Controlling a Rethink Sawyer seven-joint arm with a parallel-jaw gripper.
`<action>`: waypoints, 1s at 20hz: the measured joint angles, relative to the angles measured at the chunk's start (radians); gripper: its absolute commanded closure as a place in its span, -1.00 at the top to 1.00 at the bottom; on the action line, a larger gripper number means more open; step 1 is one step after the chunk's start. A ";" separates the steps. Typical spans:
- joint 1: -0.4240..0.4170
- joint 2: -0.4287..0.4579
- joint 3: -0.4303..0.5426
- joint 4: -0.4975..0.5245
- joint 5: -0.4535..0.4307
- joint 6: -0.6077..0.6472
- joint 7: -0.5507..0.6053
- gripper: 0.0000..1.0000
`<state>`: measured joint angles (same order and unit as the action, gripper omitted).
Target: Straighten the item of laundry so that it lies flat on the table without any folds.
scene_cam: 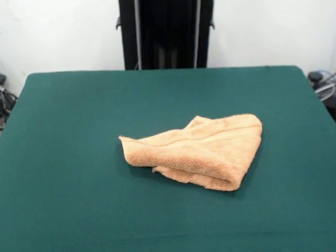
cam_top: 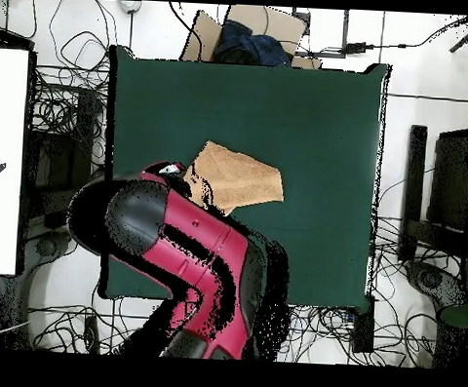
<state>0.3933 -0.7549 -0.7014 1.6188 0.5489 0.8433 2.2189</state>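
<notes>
Even bright light, soft shadows

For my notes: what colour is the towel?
Light orange-tan towel; the front view shows it best.

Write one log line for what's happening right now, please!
towel: folded and bunched, not flat | table: towel near its middle | arm: above table edge, beside towel | gripper: partly seen

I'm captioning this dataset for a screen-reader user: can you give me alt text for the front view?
A light orange-tan towel lies folded over itself and rumpled near the middle of a dark green table. Its thick folded edge faces the camera. No robot arm or gripper shows in this view, only a black pedestal beyond the far edge.
</notes>
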 measured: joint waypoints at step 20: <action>-0.239 0.147 0.209 0.001 -0.005 -0.243 0.000 -1.00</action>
<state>0.1546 -0.6077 -0.4927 1.6198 0.5441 0.5998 2.2189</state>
